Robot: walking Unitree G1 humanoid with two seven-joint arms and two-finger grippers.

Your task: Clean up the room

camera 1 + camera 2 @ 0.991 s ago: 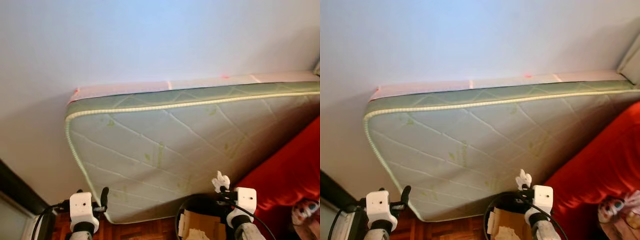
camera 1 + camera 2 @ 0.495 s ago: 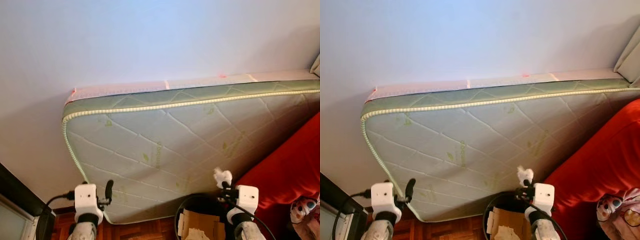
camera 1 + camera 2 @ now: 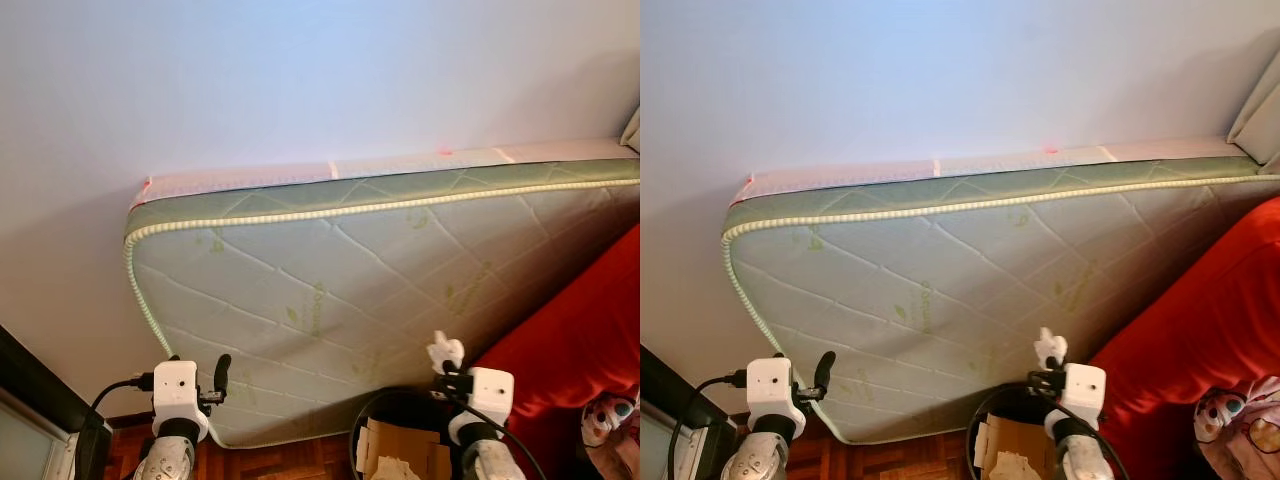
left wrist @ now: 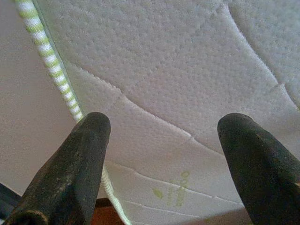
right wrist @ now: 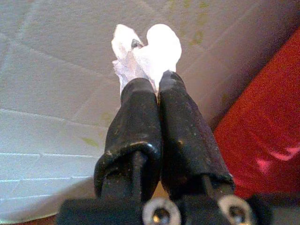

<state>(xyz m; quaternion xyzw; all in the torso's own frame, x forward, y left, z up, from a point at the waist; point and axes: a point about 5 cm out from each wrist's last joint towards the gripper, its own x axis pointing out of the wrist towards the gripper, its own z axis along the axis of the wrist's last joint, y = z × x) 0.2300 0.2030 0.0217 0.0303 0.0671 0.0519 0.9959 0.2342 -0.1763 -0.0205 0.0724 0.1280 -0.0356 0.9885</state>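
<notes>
I am facing a quilted mattress (image 3: pixel 340 300) that is leaning on edge against the pale wall (image 3: pixel 250 80), its green-striped piping running along the top edge and down the left corner. A red cushion or sofa (image 3: pixel 580 350) is sitting at the mattress's right end. Below, between the arms, a dark round bin (image 3: pixel 400 420) is standing on the parquet floor (image 3: pixel 290 460), and it is holding cardboard pieces (image 3: pixel 400 445).

I am holding the right gripper (image 5: pixel 154 86) above the bin's far rim, near the mattress face. Its fingers are pressed tightly together and are pinching a crumpled white tissue (image 5: pixel 147 51) at the very tips. I am holding the left gripper (image 4: pixel 164 140) near the mattress's lower left corner, with its fingers spread wide and carrying nothing.

Risk assessment: I judge the tissue to be the item awaiting disposal. The pinch is shallow, so a jerk of the arm could be shaking it loose onto the floor. Releasing from the present position could be dropping it behind the bin rather than inside.
</notes>
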